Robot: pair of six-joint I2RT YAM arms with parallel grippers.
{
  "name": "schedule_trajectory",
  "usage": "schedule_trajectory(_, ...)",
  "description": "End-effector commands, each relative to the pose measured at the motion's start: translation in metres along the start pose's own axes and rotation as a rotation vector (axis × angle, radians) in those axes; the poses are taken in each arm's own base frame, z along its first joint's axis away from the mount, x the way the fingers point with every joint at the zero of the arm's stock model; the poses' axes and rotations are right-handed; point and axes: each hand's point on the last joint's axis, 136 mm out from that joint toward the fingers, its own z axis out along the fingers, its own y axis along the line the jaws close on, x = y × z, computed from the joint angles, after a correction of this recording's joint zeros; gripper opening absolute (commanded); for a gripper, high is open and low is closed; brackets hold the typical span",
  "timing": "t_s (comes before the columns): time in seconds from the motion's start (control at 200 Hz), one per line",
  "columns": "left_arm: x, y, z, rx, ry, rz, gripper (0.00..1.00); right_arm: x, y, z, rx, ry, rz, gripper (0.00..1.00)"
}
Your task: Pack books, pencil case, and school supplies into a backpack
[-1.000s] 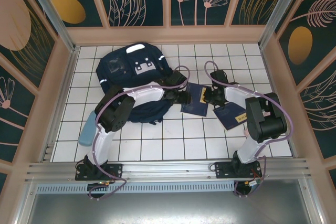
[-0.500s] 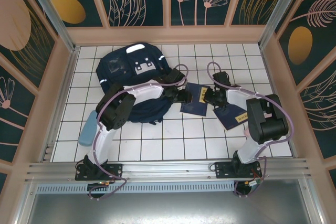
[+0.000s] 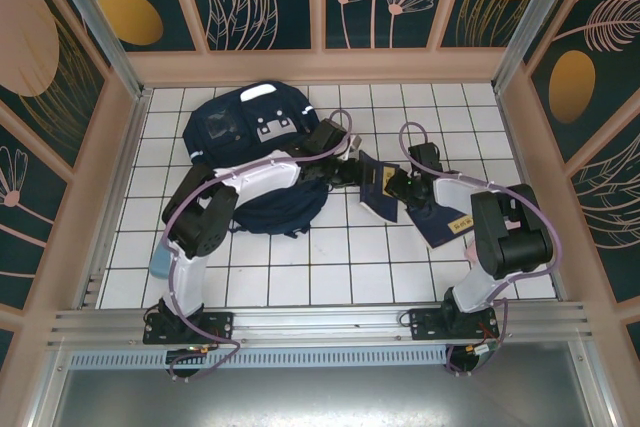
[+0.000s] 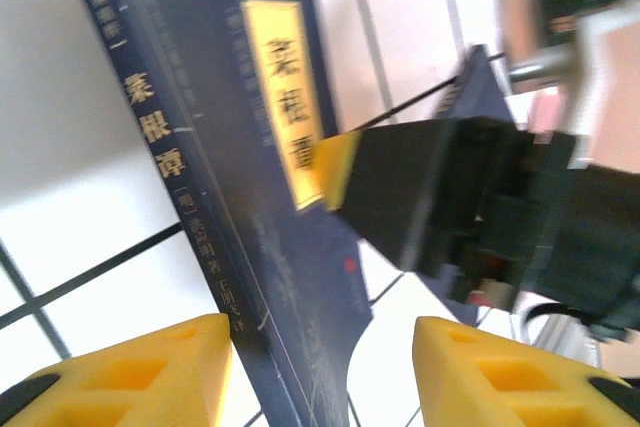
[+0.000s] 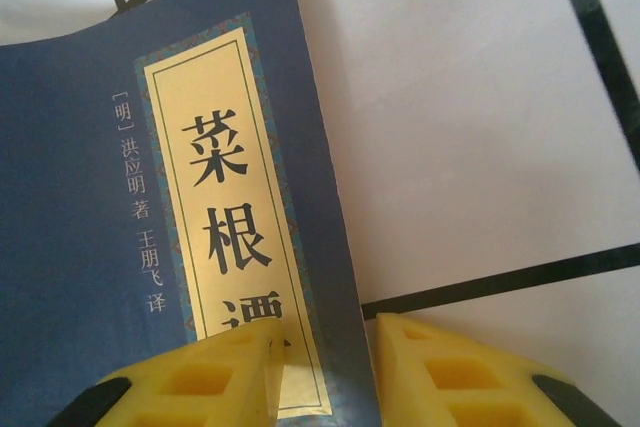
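Observation:
The navy backpack [image 3: 250, 142] lies at the back left of the tiled floor. To its right a navy book [image 3: 378, 192] with a yellow label [image 5: 230, 217] is tipped up on one side. My left gripper [image 3: 350, 175] is open at the book's left corner [image 4: 300, 347]. The spine is next to one finger and bare tile shows before the other. My right gripper [image 3: 393, 187] is open astride the book's right edge [image 5: 345, 347], one fingertip [image 5: 215, 377] over the label. A second navy book [image 3: 445, 222] lies under the right arm.
A pale blue pouch [image 3: 160, 255], which looks like the pencil case, lies at the left by the left arm's base. Framed walls close in the white tiled floor [image 3: 330, 267] on three sides. The right gripper's black body [image 4: 470, 207] stands close in front of my left fingers.
The left gripper moved up and slightly left to the book's corner. The book tipped up and looks narrower from above. The right jaws widened on the book's edge.

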Motion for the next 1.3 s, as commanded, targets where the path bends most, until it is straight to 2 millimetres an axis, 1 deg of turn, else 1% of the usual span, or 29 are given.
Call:
schedule_trajectory(0.0, 0.01, -0.017, 0.006, 0.077, 0.027, 0.015, 0.51, 0.037, -0.005, 0.003, -0.012, 0.133, 0.038, 0.31)
schedule_trajectory(0.09, 0.013, -0.016, 0.012, 0.1, 0.039, -0.017, 0.51, 0.038, -0.007, 0.004, -0.011, 0.137, 0.041, 0.3)
schedule_trajectory(0.17, 0.012, -0.01, 0.016, 0.079, 0.035, -0.042, 0.51, 0.04, -0.007, 0.004, -0.011, 0.139, 0.047, 0.3)
schedule_trajectory(0.275, 0.009, -0.003, 0.017, 0.046, 0.015, -0.096, 0.51, 0.042, -0.008, 0.004, -0.014, 0.14, 0.053, 0.3)
schedule_trajectory(0.4, 0.009, -0.001, 0.018, 0.055, 0.0, -0.177, 0.5, 0.042, -0.007, 0.004, -0.018, 0.141, 0.059, 0.3)
schedule_trajectory(0.48, 0.009, -0.002, 0.016, 0.073, -0.02, -0.225, 0.48, 0.042, -0.006, 0.005, -0.028, 0.145, 0.062, 0.29)
schedule_trajectory(0.611, 0.008, -0.007, 0.011, 0.116, -0.047, -0.281, 0.45, 0.047, 0.005, 0.005, -0.087, 0.169, 0.057, 0.26)
schedule_trajectory(0.676, 0.005, -0.007, 0.006, 0.108, -0.069, -0.283, 0.44, 0.049, 0.012, 0.005, -0.118, 0.179, 0.043, 0.26)
schedule_trajectory(0.751, 0.003, -0.003, 0.001, 0.072, -0.096, -0.269, 0.38, 0.05, 0.016, 0.006, -0.122, 0.183, 0.03, 0.25)
schedule_trajectory(0.811, 0.003, 0.002, -0.002, 0.04, -0.103, -0.251, 0.37, 0.051, 0.016, 0.007, -0.118, 0.188, 0.028, 0.25)
schedule_trajectory(1.016, 0.007, 0.013, -0.007, -0.021, -0.098, -0.222, 0.18, 0.05, 0.014, 0.009, -0.101, 0.185, 0.027, 0.25)
schedule_trajectory(1.111, 0.004, 0.015, -0.014, -0.041, -0.116, -0.204, 0.03, 0.046, 0.016, 0.005, -0.094, 0.169, 0.022, 0.26)
schedule_trajectory(1.136, 0.002, 0.015, -0.017, -0.045, -0.122, -0.2, 0.0, 0.045, 0.017, 0.003, -0.096, 0.163, 0.022, 0.27)
schedule_trajectory(1.231, -0.008, 0.01, -0.032, -0.046, -0.167, -0.172, 0.0, 0.036, 0.023, -0.007, -0.118, 0.126, 0.026, 0.33)
schedule_trajectory(1.296, -0.017, 0.007, -0.046, -0.047, -0.208, -0.152, 0.0, 0.029, 0.03, -0.017, -0.147, 0.09, 0.033, 0.43)
